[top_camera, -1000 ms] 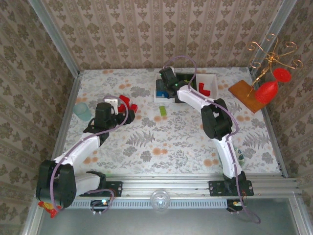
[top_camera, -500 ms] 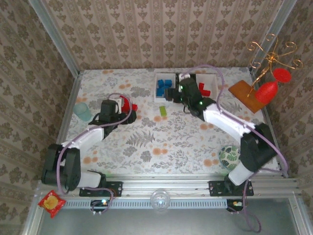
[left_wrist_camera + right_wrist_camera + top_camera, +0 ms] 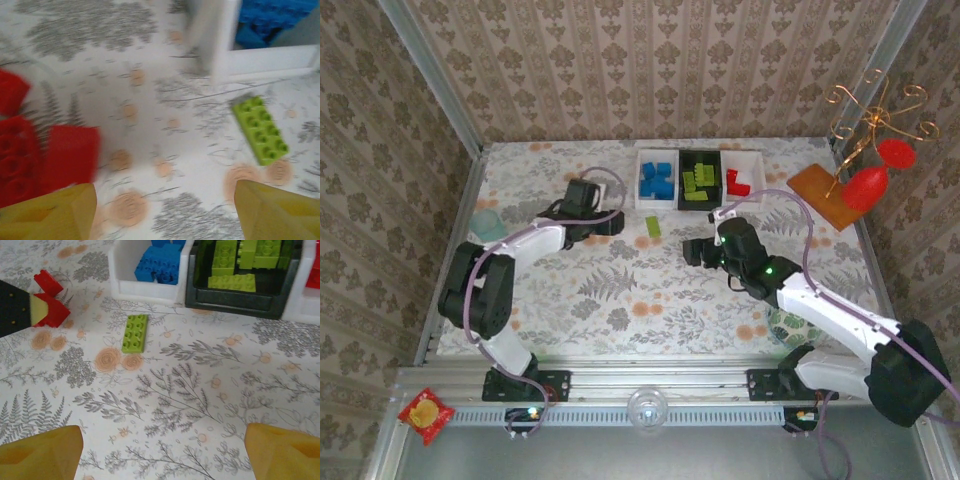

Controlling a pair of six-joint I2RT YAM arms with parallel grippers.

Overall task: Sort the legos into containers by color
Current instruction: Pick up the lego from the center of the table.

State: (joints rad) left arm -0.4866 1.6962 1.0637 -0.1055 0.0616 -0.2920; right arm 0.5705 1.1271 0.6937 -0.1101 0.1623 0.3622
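My left tool (image 3: 165,212) is open above the desk (image 3: 150,100), with red legos (image 3: 30,155) close beside it. My right tool (image 3: 162,452) is open and empty. A lime lego (image 3: 135,333) lies on the desk just in front of the white bin (image 3: 145,291) that holds blue bricks.

The table (image 3: 620,290) is white with grey ferns and orange flowers. A loose brick (image 3: 652,226) is lime. A white bin (image 3: 639,190) holds blue bricks (image 3: 656,181), a black bin (image 3: 700,205) lime bricks (image 3: 698,182).
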